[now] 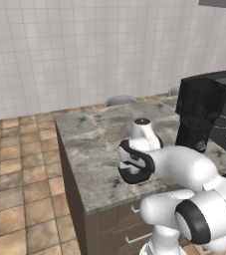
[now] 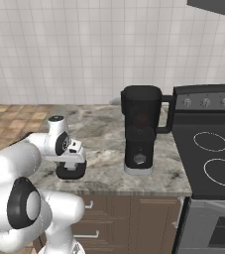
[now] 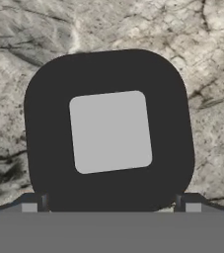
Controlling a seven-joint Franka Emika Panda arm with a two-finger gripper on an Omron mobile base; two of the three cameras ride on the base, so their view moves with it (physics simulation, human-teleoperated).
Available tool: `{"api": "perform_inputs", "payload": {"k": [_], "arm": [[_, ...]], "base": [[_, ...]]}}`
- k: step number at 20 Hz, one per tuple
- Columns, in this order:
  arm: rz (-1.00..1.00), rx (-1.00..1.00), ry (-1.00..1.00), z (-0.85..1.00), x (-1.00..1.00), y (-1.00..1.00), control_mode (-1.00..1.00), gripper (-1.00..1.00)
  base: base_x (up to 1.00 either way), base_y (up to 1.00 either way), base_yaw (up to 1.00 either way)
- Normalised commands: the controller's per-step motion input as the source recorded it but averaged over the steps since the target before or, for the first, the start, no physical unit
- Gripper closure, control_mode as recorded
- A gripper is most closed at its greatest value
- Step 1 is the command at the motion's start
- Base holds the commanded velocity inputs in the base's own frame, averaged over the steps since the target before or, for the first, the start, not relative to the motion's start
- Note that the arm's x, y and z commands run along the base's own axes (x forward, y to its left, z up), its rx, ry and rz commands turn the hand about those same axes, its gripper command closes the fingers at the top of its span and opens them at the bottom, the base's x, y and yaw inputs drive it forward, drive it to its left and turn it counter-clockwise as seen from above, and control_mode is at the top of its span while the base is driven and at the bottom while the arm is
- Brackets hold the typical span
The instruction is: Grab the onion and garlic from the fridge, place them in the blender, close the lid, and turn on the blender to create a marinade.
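The lid (image 3: 108,131), a black rounded square with a light grey square knob, lies flat on the marble counter (image 2: 104,129). My gripper (image 3: 111,207) hangs straight over it, open, one fingertip at each side of the lid's near edge. From the right base view the gripper (image 2: 71,167) sits low over the lid (image 2: 70,173) near the counter's front. The blender (image 2: 141,129) stands uncovered to the right, also seen as the blender (image 1: 199,117). A dim reddish shape shows through its dark jar; I cannot tell onion from garlic. The fridge is out of view.
A black stove (image 2: 213,149) with ring burners adjoins the counter on the right. Brown drawers (image 2: 134,218) sit under the counter. The tiled floor (image 1: 20,164) opens to the left, and bare marble lies between the lid and the blender.
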Motion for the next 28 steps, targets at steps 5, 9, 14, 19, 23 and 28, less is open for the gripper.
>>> {"api": "perform_inputs", "payload": {"k": [5,9,14,19,23,28], "arm": [[0.00,0.00,0.00,-0.19,0.15,0.00,-1.00,-1.00],[0.01,0.00,0.00,-0.26,0.04,0.00,-1.00,-1.00],[0.00,0.00,0.00,-0.17,0.08,0.00,-1.00,-1.00],[0.00,0.00,0.00,-0.02,0.20,0.00,-1.00,-1.00],[0.00,0.00,0.00,0.00,0.20,0.00,-1.00,-1.00],[0.00,0.00,0.00,-0.11,0.10,0.02,-1.00,-1.00]], "base": [[0.00,0.00,0.00],[0.00,0.00,0.00],[0.00,0.00,0.00],[0.00,0.00,0.00],[0.00,0.00,0.00],[0.00,0.00,0.00]]}}
